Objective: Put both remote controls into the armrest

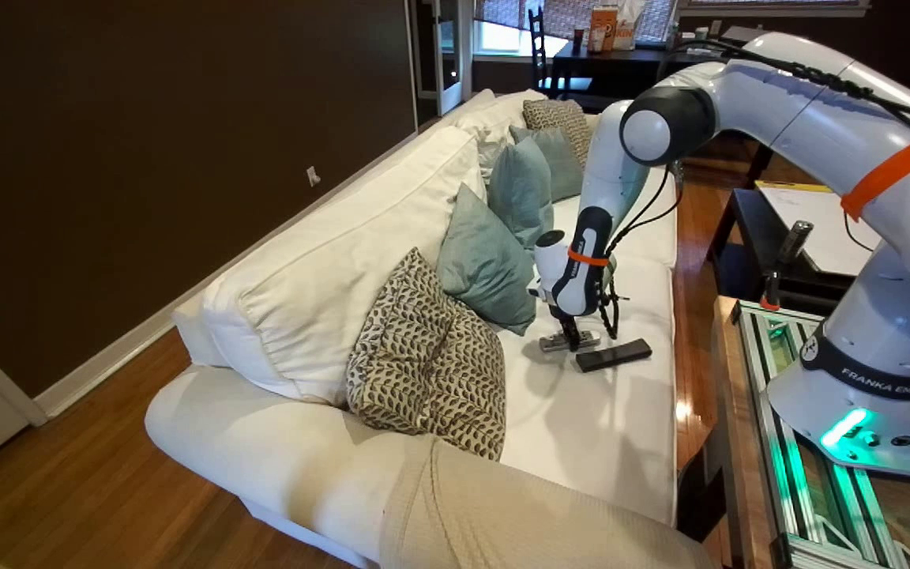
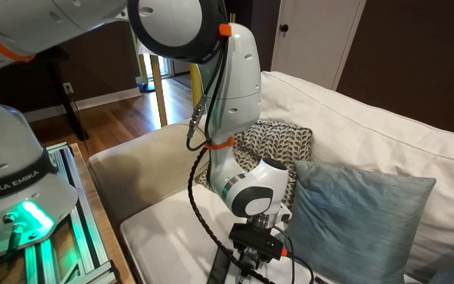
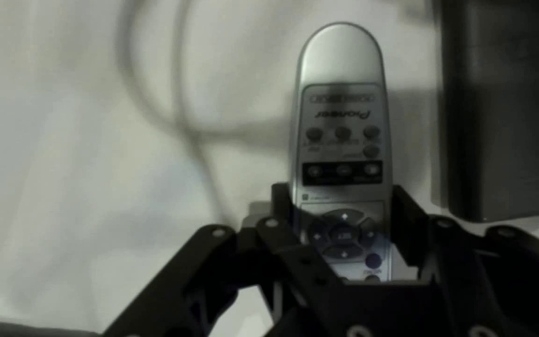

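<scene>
On the white fabric seat (image 1: 581, 427) lies the slim silver-grey remote control (image 3: 342, 140), the jaws of the black gripper (image 3: 343, 206) snug on both long edges. Just right in the wrist view lies the plain black bar-shaped remote control (image 3: 508, 121); broad seat fabric stretches left. Near, in an exterior view, runs the rounded cream-white upholstered armrest (image 1: 305, 442).

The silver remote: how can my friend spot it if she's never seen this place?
Find the big white sofa, then look on its seat for the pincer. Between its fingers is the silver remote. It's shiny with a rounded end and buttons, while the black remote beside it is dark all over.
</scene>
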Available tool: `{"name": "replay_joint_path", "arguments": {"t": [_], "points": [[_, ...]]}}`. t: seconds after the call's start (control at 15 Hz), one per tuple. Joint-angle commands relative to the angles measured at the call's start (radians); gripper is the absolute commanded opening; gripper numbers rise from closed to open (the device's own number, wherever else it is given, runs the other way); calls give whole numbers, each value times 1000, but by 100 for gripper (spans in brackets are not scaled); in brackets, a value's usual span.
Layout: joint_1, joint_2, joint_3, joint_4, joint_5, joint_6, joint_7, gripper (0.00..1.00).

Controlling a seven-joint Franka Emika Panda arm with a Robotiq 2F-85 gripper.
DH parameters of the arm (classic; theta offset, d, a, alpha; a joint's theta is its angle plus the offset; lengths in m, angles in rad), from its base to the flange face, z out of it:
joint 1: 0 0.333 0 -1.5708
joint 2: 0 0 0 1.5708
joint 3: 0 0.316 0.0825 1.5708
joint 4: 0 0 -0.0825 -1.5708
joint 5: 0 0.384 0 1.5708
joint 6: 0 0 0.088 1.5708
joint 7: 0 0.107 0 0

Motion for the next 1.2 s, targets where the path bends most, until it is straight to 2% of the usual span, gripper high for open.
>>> {"name": "replay_joint_path", "arguments": {"t": [0.0,0.33,0.67,1.0,1.13], "points": [[12,-81,27,-89,-28,41,-21,28],[99,-224,30,-210,-86,108,-41,28],[195,-350,74,-283,-127,74,-68,28],[255,-439,134,-347,-176,65,-168,28],[302,-466,125,-369,-202,65,-193,28]]}}
